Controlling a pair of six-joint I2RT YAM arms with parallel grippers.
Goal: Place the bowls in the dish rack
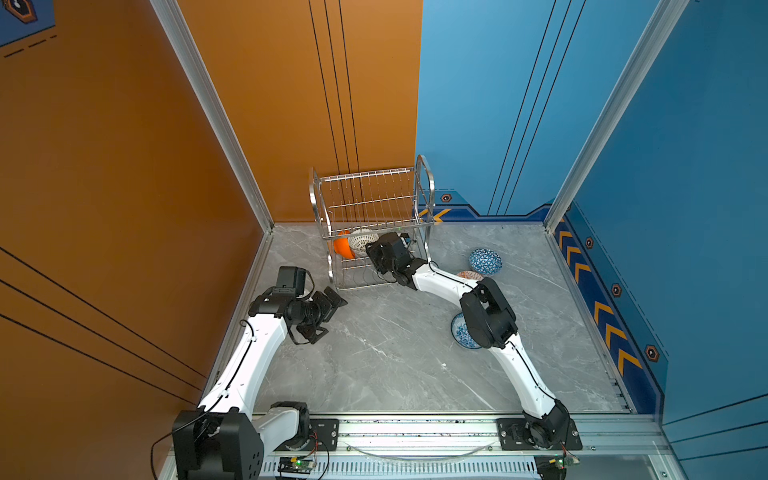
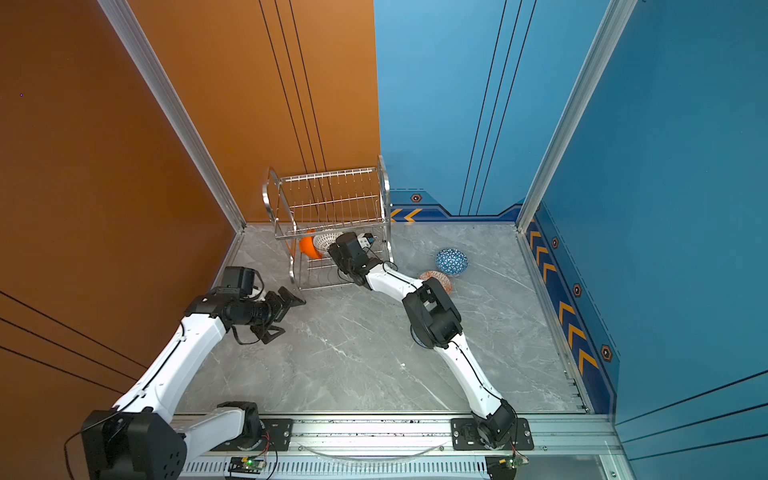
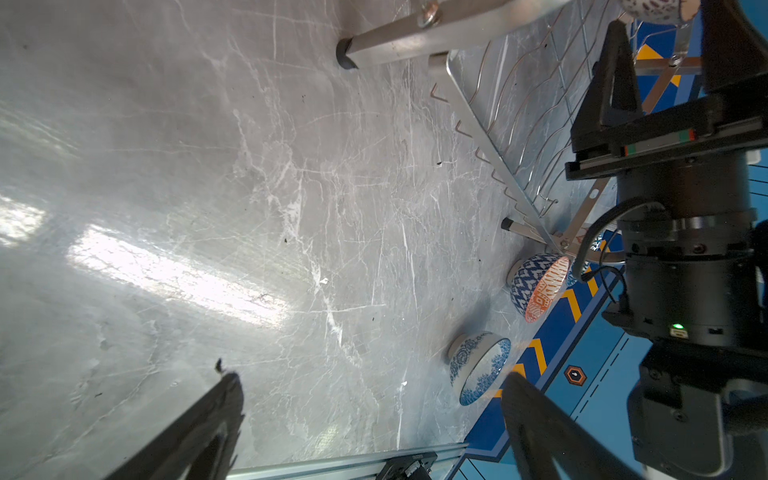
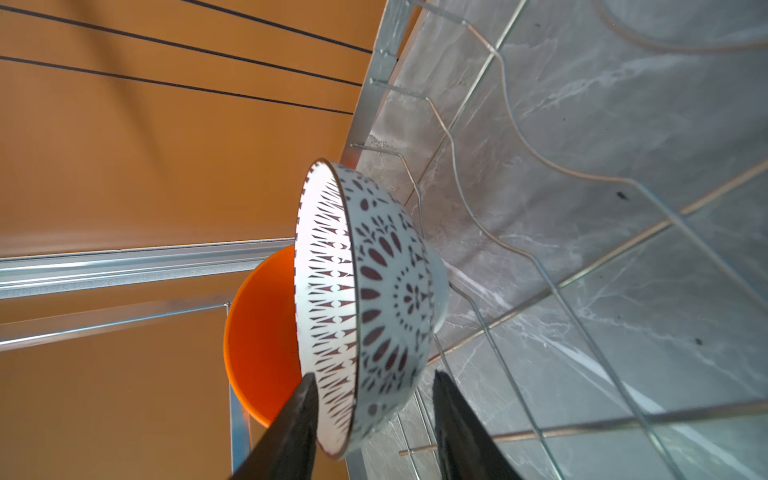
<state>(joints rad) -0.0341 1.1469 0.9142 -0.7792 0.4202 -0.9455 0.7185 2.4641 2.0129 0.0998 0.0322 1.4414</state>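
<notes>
Right wrist view: the white round bowl with dark lattice pattern point(image 4: 374, 291) stands on edge on the wavy-wire lower shelf of the shiny steel two-tier dish rack point(image 1: 428, 178), just beside the glossy plain orange bowl point(image 4: 257, 340); contact between them cannot be told.

The right gripper point(image 4: 374, 373) is about half open and straddles the lattice bowl's rim. Its outer finger stands clear of the wall, so the bowl appears unclamped.

Risks:
- The inner finger could drag the rim on withdrawal, tipping or rolling the bowl off the wires.
- The upper tier above the wrist limits lifting.
- The right elbow overhangs the blue-white floral bowl point(image 1: 459, 332) and could knock it.

Still on the grey marble table point(image 1: 374, 365):
- blue-white triangle-patterned bowl point(image 1: 485, 261)
- orange-white geometric bowl point(image 1: 469, 275)

The left gripper point(image 1: 326, 313) is fully open and empty, near the rack's front foot.
</notes>
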